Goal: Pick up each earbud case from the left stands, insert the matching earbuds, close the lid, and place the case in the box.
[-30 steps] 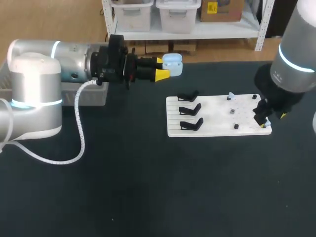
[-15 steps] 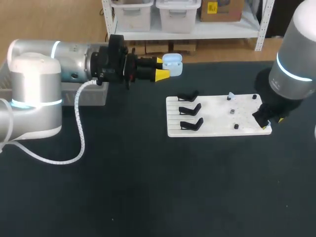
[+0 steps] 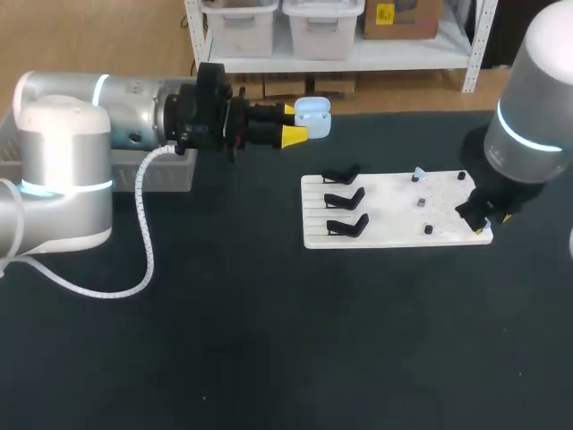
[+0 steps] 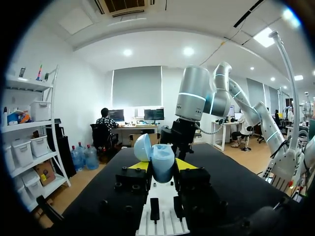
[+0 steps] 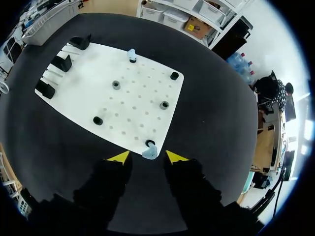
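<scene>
- pale blue earbud case (image 3: 312, 116), where is it at this point?
- off its stand and up in the air over the far side of the table (image 3: 269, 340). the left gripper (image 3: 300, 123) has its two yellow-tipped fingers clamped on the body from both sides, and the lid stands open. the left wrist view shows that best.
- so the pick-up is done. any earbuds in it?
- i can't see into the case, so i can't say. two are out on the white board (image 5: 133, 98) though. one earbud (image 5: 149, 152) sits at the board's corner nearest the right arm, and a second earbud (image 5: 131, 54) is at the far edge.
- and the right gripper (image 5: 147, 157)?
- hanging low over that corner earbud, fingers apart, one on each side of it with a gap showing on both sides. it has hold of nothing.
- what's left, then?
- most of it, i'd judge. grasp that earbud, seat it in the open case, likely the same for the other, shut the lid, then set the case in the grey tray (image 3: 170, 175) beside the left arm.
- other cases?
- all three black stands (image 3: 345, 199) look bare. the tray's inside is hidden.
</scene>
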`<move>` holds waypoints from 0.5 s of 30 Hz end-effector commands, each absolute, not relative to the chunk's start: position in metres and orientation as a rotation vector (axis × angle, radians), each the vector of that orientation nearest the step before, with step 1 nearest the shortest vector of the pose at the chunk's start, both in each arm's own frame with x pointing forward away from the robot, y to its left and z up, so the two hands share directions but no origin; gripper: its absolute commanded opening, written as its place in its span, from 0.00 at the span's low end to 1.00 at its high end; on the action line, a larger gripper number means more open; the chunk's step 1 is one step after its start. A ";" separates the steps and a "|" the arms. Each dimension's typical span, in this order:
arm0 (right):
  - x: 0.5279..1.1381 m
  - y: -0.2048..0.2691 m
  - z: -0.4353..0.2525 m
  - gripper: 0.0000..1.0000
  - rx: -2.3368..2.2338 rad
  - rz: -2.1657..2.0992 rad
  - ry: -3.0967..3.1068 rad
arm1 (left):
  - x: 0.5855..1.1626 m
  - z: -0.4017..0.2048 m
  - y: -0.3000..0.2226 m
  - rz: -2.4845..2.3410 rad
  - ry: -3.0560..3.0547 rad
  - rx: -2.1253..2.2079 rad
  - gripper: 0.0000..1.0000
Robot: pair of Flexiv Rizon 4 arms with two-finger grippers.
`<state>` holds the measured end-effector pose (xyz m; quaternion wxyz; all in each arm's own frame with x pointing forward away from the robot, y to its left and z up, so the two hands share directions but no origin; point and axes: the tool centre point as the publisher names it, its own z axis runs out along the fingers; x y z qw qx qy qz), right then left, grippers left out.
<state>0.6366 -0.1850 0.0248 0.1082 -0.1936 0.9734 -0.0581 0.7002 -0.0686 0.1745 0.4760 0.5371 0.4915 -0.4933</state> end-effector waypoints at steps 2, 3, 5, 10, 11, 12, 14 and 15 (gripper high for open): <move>0.638 -0.184 0.020 0.40 -0.550 -0.186 2.862 | 0.699 0.174 -0.068 -1.201 1.200 1.308 0.00; 0.638 -0.184 0.020 0.40 -0.547 -0.186 2.862 | 0.699 0.174 -0.068 -1.201 1.200 1.308 0.00; 0.638 -0.184 0.019 0.40 -0.531 -0.196 2.864 | 0.699 0.174 -0.068 -1.201 1.200 1.308 0.00; 0.641 -0.185 0.017 0.40 -0.497 -0.206 2.869 | 0.699 0.174 -0.068 -1.201 1.200 1.308 0.00; 0.642 -0.185 0.017 0.39 -0.494 -0.208 2.869 | 0.699 0.174 -0.068 -1.201 1.200 1.308 0.00; 0.642 -0.185 0.017 0.38 -0.492 -0.210 2.869 | 0.699 0.174 -0.068 -1.201 1.200 1.308 0.00; 0.642 -0.185 0.017 0.36 -0.489 -0.210 2.870 | 0.699 0.174 -0.068 -1.201 1.200 1.308 0.00; 0.642 -0.185 0.017 0.36 -0.487 -0.210 2.871 | 0.699 0.174 -0.068 -1.201 1.200 1.308 0.00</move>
